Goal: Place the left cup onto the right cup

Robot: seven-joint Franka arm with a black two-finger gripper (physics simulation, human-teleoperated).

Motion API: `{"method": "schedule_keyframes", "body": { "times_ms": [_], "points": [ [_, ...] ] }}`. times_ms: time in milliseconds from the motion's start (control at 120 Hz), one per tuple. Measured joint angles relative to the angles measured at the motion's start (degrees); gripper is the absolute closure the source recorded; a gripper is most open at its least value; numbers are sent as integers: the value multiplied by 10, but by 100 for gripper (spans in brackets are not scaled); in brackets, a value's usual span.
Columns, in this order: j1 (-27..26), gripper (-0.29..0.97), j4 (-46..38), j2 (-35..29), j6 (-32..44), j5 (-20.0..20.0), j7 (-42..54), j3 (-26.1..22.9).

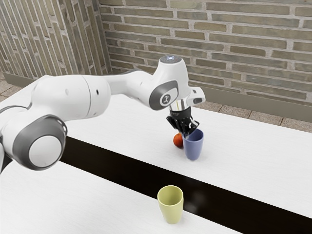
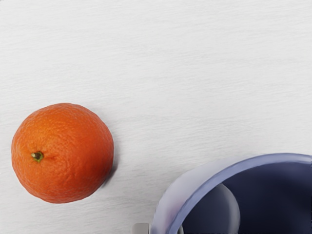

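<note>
the gripper is held low over the blue cup, at the side of its rim nearest the orange. whether it is closed on the cup's wall or only open around it cannot be told from either view. in the wrist view the cup's rim is seen just under the hand, and the orange lies near it but apart from it. both rest on the white table. the blue cup stands upright there and, as far as can be judged, is not lifted. the yellow cup stands upright on the nearer surface, well apart from the blue one, across a dark strip between the two surfaces.

the step in hand is judged to be the grasp of the blue cup by its rim; no carrying has yet been done. for the next move a firm hold on the wall is called for. a straight lift would then be needed so that the orange is not knocked. after a carry across the strip, the blue cup would have to be centred over the yellow cup's mouth before being lowered, since a tilted cup could tip the other.
</note>
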Motion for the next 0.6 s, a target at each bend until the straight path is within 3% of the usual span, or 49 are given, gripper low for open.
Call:
{"method": "schedule_keyframes", "body": {
  "times_ms": [275, 600],
  "points": [
    [-10, 78, -138, -156, -12, 0, -26, 1],
    [-11, 79, -296, -316, -24, -26, -80, -15]
  ]
}}
